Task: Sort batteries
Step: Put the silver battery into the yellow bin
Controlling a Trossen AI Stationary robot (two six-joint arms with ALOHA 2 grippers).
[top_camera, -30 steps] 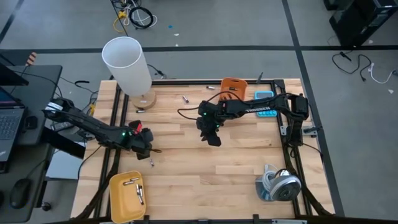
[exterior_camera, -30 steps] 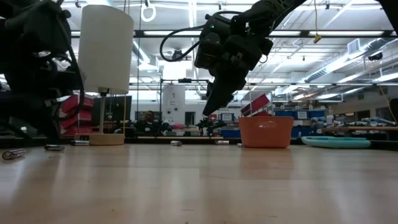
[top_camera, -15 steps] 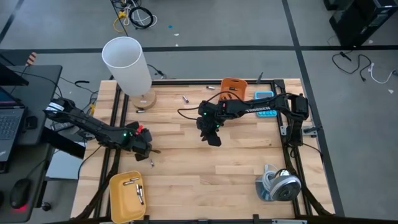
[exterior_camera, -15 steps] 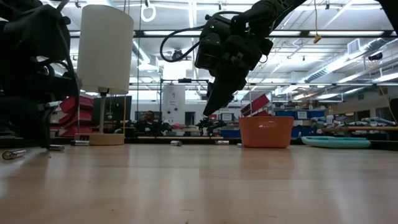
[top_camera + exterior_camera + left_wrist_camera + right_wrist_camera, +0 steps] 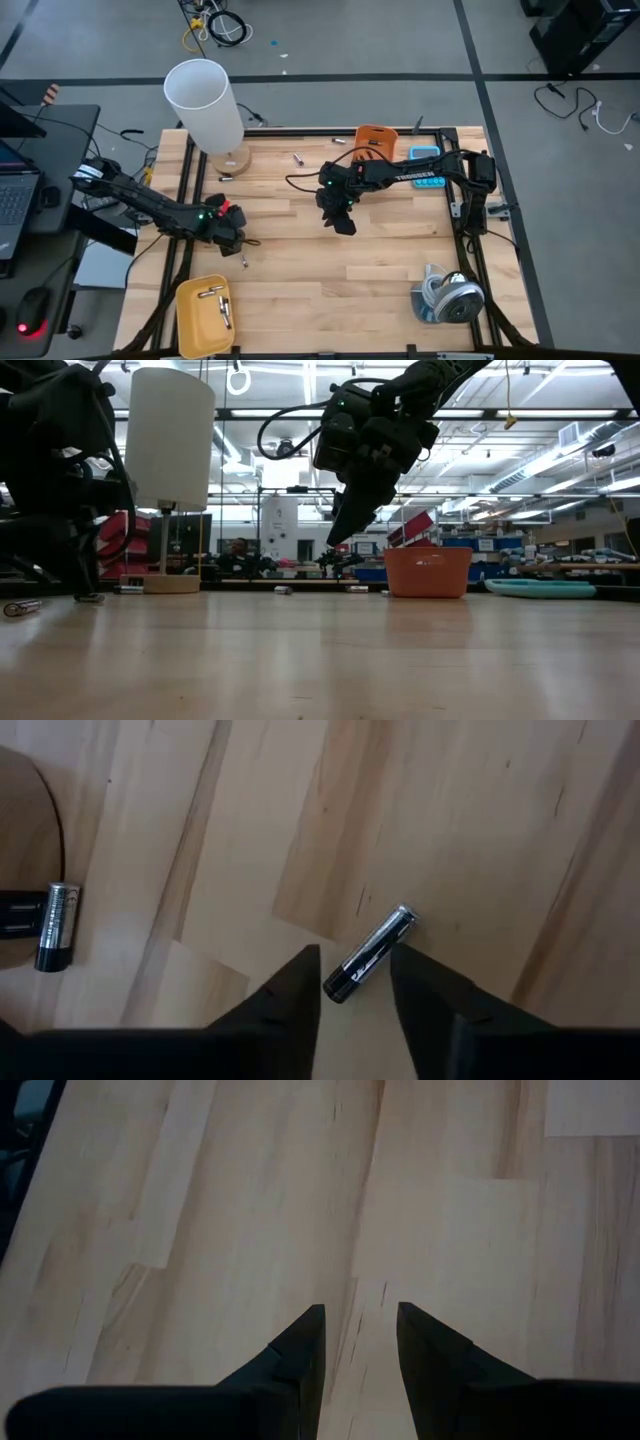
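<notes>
Some batteries are sorted so far: the yellow tray point(image 5: 203, 305) at the lower left holds about four. More lie loose near the lamp point(image 5: 205, 104) and the orange bin point(image 5: 375, 139) at the top. The left gripper point(image 5: 355, 982) is low on the table, its fingers apart around a dark battery point(image 5: 368, 953) that it is not pinching yet. The right gripper point(image 5: 360, 1335) waits mid-table, fingers apart, holding nothing. Some sorting is left.

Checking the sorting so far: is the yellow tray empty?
Not empty. The high view shows batteries lying inside the yellow tray.
</notes>
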